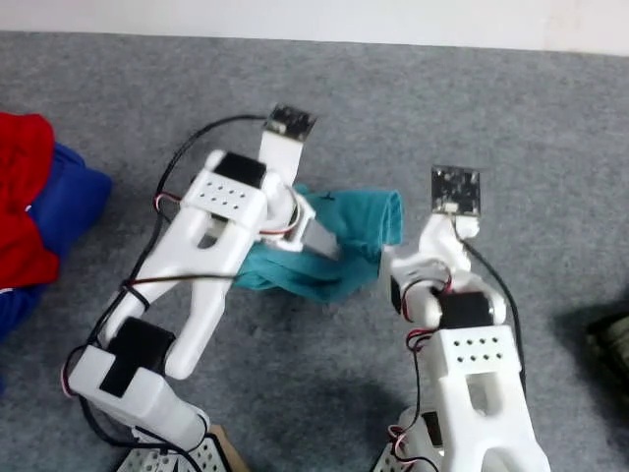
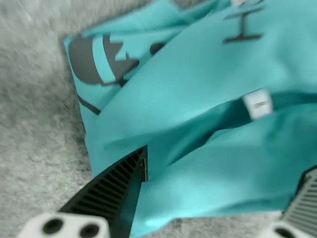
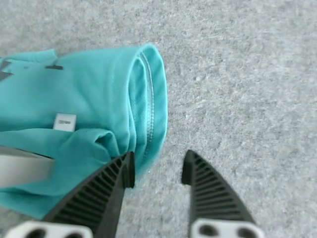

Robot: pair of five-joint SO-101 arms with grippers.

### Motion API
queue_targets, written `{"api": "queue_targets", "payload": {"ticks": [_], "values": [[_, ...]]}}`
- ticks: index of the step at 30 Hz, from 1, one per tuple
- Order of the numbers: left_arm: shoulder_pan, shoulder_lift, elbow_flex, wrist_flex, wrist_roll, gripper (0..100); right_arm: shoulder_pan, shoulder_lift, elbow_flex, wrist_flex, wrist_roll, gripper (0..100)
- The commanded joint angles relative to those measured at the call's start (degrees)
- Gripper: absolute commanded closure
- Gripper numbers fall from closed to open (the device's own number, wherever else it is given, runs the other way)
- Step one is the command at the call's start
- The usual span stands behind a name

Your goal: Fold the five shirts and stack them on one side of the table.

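A crumpled teal shirt [image 1: 344, 241] with dark print lies in the middle of the grey table. My left gripper [image 2: 218, 183] hovers right over its folds, open, with its ribbed black fingers [image 2: 116, 186] spread wide across the cloth and a small white label [image 2: 257, 104] ahead of them. My right gripper [image 3: 157, 171] is half open and closing at the shirt's [image 3: 89, 109] rolled hem edge. One of its fingers [image 3: 116, 186] hovers over the cloth, the other stands over bare table. In the high view the right gripper [image 1: 385, 264] sits at the shirt's right edge.
A red shirt [image 1: 25, 197] and a blue shirt [image 1: 74, 197] lie heaped at the table's left edge. A dark object [image 1: 609, 339] pokes in at the right edge. The grey surface [image 1: 472, 98] behind and to the right of the teal shirt is bare.
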Motion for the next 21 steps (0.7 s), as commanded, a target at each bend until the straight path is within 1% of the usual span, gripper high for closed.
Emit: {"api": "queue_targets", "payload": {"ticks": [1, 2, 4, 8, 15, 18, 21], "values": [[-3.6, -0.1, 6.7, -6.4, 0.0, 55, 0.4, -1.0, -5.7, 1.9, -0.8, 95.8], [-4.4, -0.5, 8.2, -7.9, 0.0, 55, 0.4, -1.0, -5.9, 1.4, 0.4, 97.8], [-5.9, -0.7, 10.0, -9.6, 0.1, 55, -0.4, -0.9, -6.3, 0.9, 2.8, 98.3], [-7.1, -0.1, 11.1, -10.1, 0.1, 55, -5.9, -0.5, -4.8, -3.6, 2.5, 98.3], [-4.2, -0.1, 11.1, -11.0, 0.1, 55, -11.2, 3.3, 2.2, -17.6, 3.2, 98.5], [-2.9, -0.6, 11.1, -10.9, 0.1, 55, -13.4, 6.0, 3.5, -22.8, 7.7, 98.5], [-2.9, -0.7, 10.8, -9.7, 0.1, 55, -14.1, 9.9, 3.6, -27.3, 8.8, 98.5]]}}
